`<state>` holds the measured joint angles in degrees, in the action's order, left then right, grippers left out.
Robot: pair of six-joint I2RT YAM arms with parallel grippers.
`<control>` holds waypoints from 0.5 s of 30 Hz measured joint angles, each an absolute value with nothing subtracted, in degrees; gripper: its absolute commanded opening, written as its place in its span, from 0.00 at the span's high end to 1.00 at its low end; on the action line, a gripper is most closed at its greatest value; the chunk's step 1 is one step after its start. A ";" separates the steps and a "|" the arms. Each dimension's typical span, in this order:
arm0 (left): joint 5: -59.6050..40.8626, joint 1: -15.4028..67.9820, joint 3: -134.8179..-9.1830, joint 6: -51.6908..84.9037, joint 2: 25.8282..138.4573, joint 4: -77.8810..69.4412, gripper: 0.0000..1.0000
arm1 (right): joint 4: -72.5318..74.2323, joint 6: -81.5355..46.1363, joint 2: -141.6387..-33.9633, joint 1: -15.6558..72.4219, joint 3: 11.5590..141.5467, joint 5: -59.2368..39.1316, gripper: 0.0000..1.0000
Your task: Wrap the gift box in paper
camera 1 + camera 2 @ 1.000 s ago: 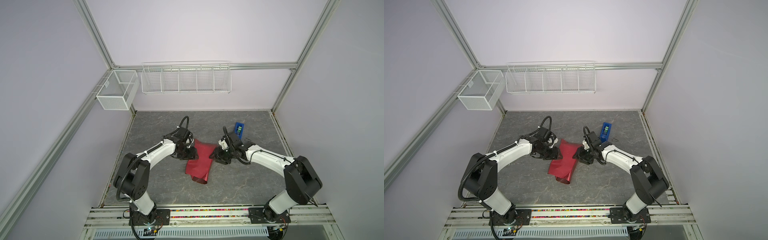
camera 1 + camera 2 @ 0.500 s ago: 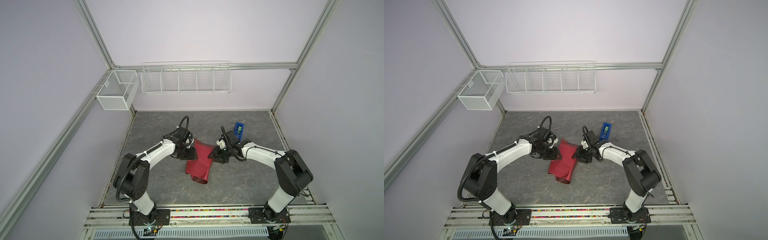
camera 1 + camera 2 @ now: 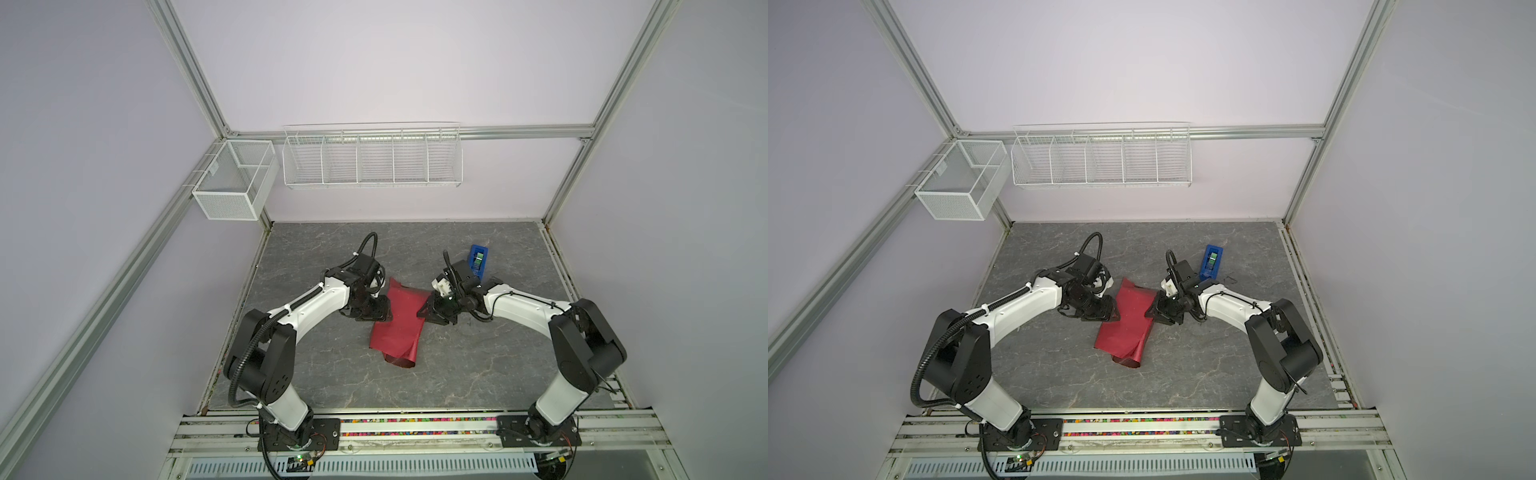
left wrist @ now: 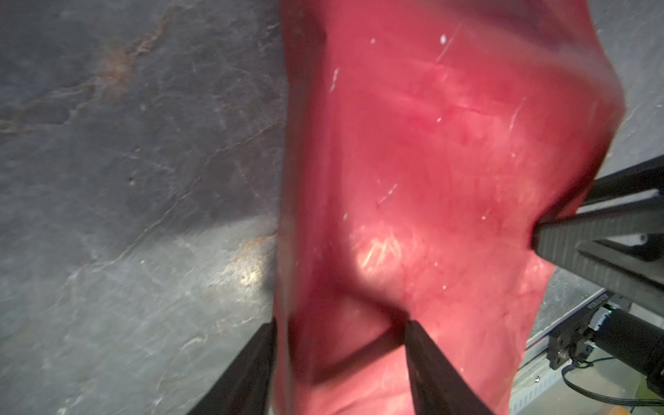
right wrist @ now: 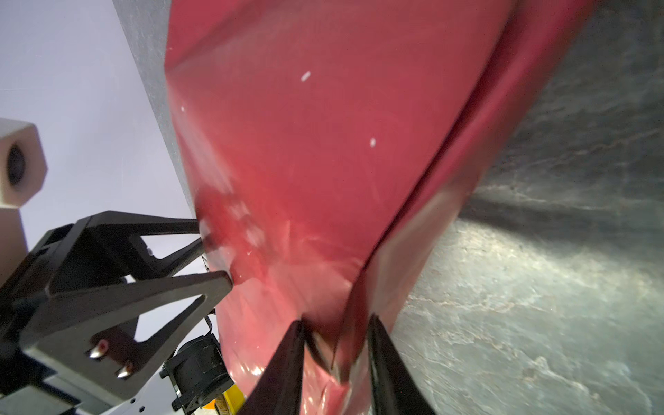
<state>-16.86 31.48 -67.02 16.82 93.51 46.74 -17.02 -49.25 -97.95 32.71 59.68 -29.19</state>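
Currently my left end effector (image 3: 383,318) clamps the left side of the paper (image 3: 397,328). Its fingers (image 4: 431,363) stand well apart with a paper-covered bulk between them, and one tip dents the sheet. My right end effector (image 3: 424,314) pinches a raised fold on the sheet's opposite side, fingers close together around the ridge. In both top views the red sheet sits in the middle of the table (image 3: 316,374), tented between my two end effectors, and its near end curls loose onto the grey surface. The gift box is hidden, and I cannot tell whether it sits under the paper. A blue tape dispenser (image 3: 478,259) stands behind my right wrist, apart from the paper.
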 measured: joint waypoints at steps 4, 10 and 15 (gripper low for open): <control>-16.32 31.51 -71.20 16.86 91.07 49.41 0.41 | -17.04 -49.23 -97.95 32.71 59.68 -29.41 0.71; -21.26 31.53 -73.69 17.85 90.02 48.27 0.54 | -16.95 -49.21 -97.93 32.60 59.57 -29.58 0.71; -27.00 31.90 -71.26 19.07 92.73 45.01 0.66 | -16.82 -49.06 -97.93 32.60 59.46 -29.67 0.71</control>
<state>-27.00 31.90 -71.26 19.07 92.73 45.01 -16.82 -49.06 -97.93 32.60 59.46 -29.67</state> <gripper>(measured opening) 0.373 0.290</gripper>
